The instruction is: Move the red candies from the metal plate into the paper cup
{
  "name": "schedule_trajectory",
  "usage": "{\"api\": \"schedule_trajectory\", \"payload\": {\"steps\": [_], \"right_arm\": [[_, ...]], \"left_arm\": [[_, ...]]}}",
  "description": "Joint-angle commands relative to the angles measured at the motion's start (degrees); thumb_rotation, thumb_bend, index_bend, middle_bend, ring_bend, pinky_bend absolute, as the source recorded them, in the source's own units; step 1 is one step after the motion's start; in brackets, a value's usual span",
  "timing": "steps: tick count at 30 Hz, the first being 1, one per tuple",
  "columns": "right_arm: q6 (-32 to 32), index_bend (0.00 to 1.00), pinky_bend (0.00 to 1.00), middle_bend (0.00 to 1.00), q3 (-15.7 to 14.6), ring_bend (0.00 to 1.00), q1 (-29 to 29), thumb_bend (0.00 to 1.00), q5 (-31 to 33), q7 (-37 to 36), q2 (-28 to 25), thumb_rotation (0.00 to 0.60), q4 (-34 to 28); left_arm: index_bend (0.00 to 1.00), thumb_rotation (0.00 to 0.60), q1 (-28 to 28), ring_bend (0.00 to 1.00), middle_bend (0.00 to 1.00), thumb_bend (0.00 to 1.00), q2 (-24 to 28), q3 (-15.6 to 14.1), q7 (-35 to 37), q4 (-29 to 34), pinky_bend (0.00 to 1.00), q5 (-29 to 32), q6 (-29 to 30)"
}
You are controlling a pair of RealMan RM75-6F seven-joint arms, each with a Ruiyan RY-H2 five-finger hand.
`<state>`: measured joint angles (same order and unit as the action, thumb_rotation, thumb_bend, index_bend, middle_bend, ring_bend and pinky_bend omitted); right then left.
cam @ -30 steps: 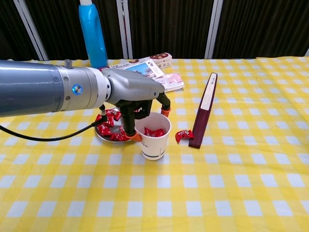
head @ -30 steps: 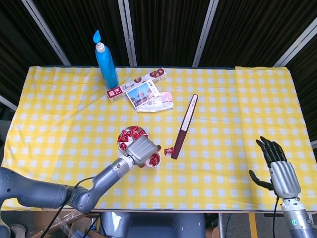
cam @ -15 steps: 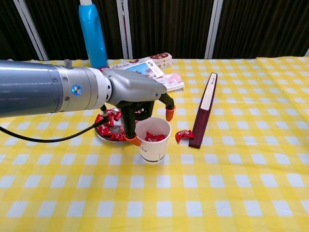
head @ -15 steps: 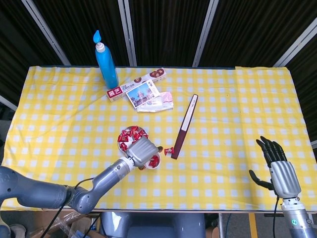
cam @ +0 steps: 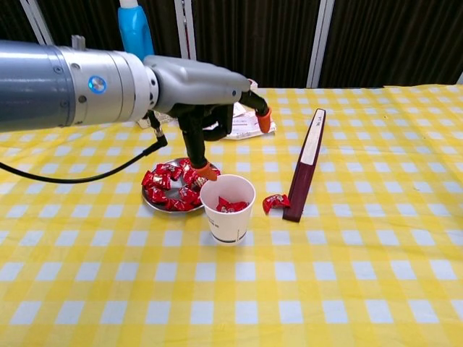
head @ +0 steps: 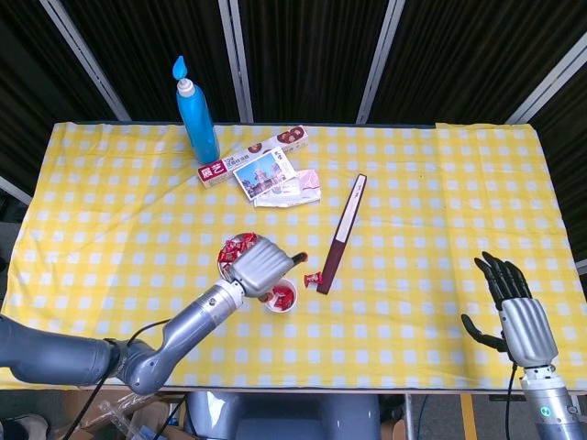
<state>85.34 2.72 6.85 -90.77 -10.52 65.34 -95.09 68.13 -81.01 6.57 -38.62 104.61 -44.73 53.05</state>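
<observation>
Yellow checked cloth covers the bench (head: 440, 202); the left robot hand (cam: 210, 108) hovers empty, fingers spread, above the metal plate (cam: 153, 204) of red candies (cam: 165, 184), beside the paper cup (cam: 227, 210).

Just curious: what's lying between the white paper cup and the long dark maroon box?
A single red wrapped candy lies on the cloth between the paper cup and the maroon box, clearest in the chest view.

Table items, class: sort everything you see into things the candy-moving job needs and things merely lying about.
Belongs to the job:
red candies
metal plate
paper cup
left hand
stray candy beside the cup

Just lying about:
blue bottle
long snack box
postcard
pink packet
dark flat box
right hand, open and idle
</observation>
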Motion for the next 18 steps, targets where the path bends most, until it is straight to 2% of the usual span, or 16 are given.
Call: {"api": "schedule_trajectory", "payload": {"steps": [1, 6, 10, 12, 18], "right_arm": [[0.12, 0.00, 0.00, 0.00, 0.05, 0.00, -0.03, 0.39, 0.00, -0.02, -0.01, 0.600, -0.02], [0.00, 0.00, 0.00, 0.00, 0.04, 0.00, 0.00, 0.39, 0.06, -0.21, -0.10, 0.600, -0.13], [-0.11, 0.00, 0.00, 0.00, -0.05, 0.00, -0.04, 0.39, 0.12, -0.42, -0.24, 0.600, -0.28], [-0.25, 0.00, 0.00, 0.00, 0.05, 0.00, -0.05, 0.39, 0.48, -0.97, -0.40, 0.600, -0.43], [-0.55, 0.00, 0.00, 0.00, 0.11, 0.00, 0.05, 0.39, 0.71, -1.59, -0.64, 0.600, -0.61]], "left_arm": [[0.22, 0.600, -0.53, 0.84, 0.83, 0.10, 1.85, 1.44, 2.71, 0.07, 0.95, -2.69, -0.61], [0.24, 0.600, -0.61, 0.84, 0.84, 0.15, 2.03, 1.55, 4.67, -2.90, 0.95, -5.14, -2.10], [0.27, 0.600, 0.96, 0.84, 0.84, 0.15, -0.58, 0.58, 3.33, -9.49, 0.95, -7.33, -4.33], [0.27, 0.600, 2.59, 0.84, 0.85, 0.15, -3.54, -0.16, 2.33, -16.77, 0.95, -13.30, -5.34], [0.29, 0.600, 3.79, 0.84, 0.85, 0.15, -6.86, -2.63, 7.20, -26.36, 0.95, -25.93, -7.48]]}}
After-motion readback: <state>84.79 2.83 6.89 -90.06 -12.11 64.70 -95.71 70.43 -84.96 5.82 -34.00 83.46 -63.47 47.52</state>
